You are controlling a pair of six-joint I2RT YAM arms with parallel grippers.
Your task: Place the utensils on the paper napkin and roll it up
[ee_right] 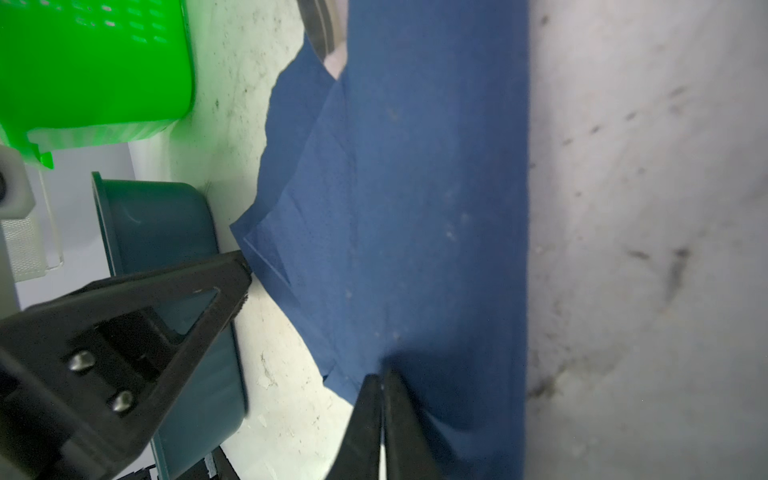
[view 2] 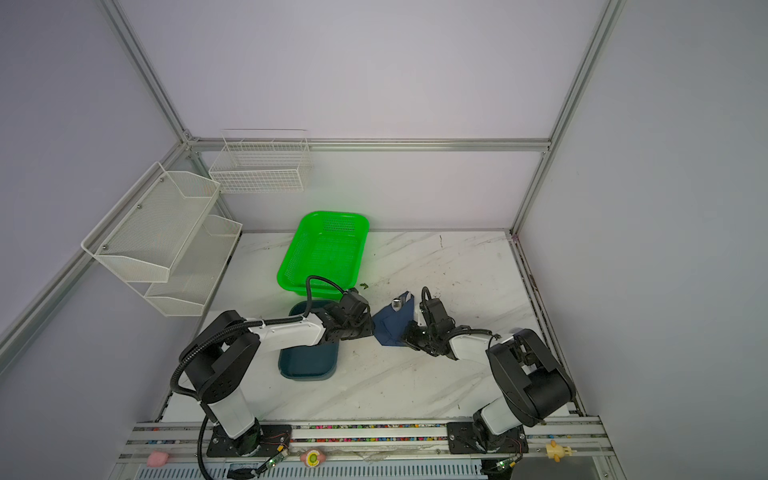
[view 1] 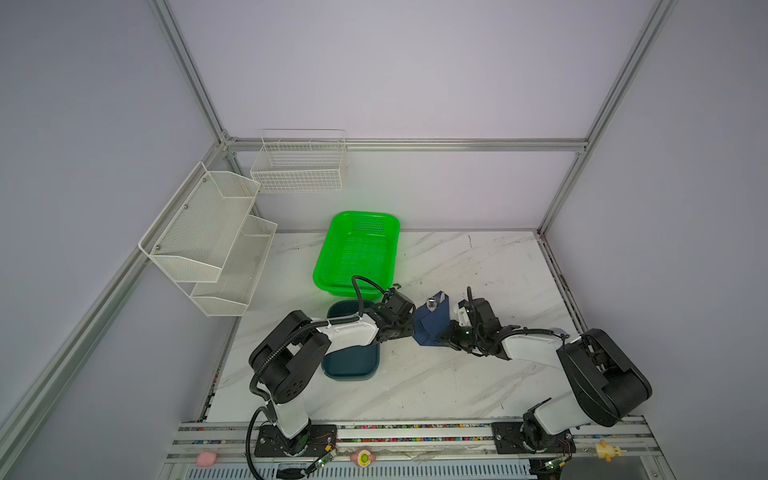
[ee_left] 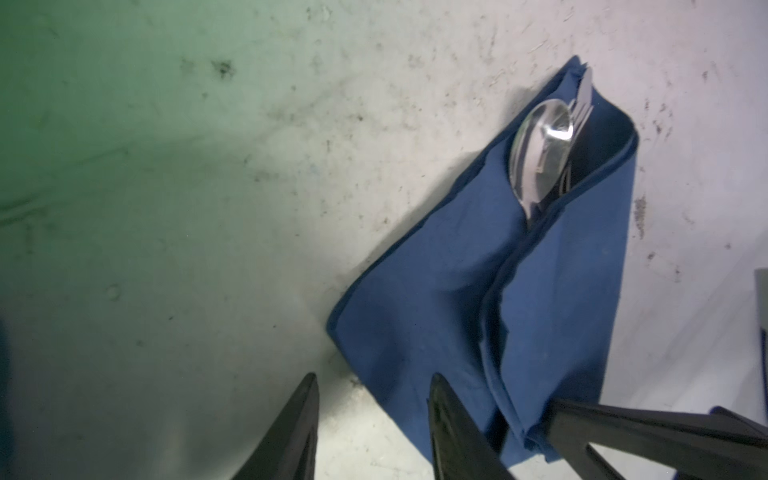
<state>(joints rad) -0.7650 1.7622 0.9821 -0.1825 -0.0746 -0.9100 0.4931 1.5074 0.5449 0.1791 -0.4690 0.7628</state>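
At the centre of the bench (view 1: 457, 382), between the two arms, lies the paper napkin (view 1: 432, 328), folded lengthwise into a loose wrap around the utensils (view 1: 434, 300). Its far end is open: the bowl of the spoon (ee_left: 540, 145) and the tines of the fork (ee_left: 582, 110) protrude there, and a flat tip behind them may be the knife (ee_left: 587, 85). The right fingers (ee_right: 365, 415) are pressed together on the napkin's near right edge, pinching a pucker of the sheet. The left fingers (ee_left: 453, 428) stand moderately apart at the napkin's left edge, with that edge between them and nothing gripped. Left of the napkin sits the teal tray (view 1: 353, 365), partly beneath the left arm. Just beyond the tray, farther back, stands the green basket (view 1: 357, 249).
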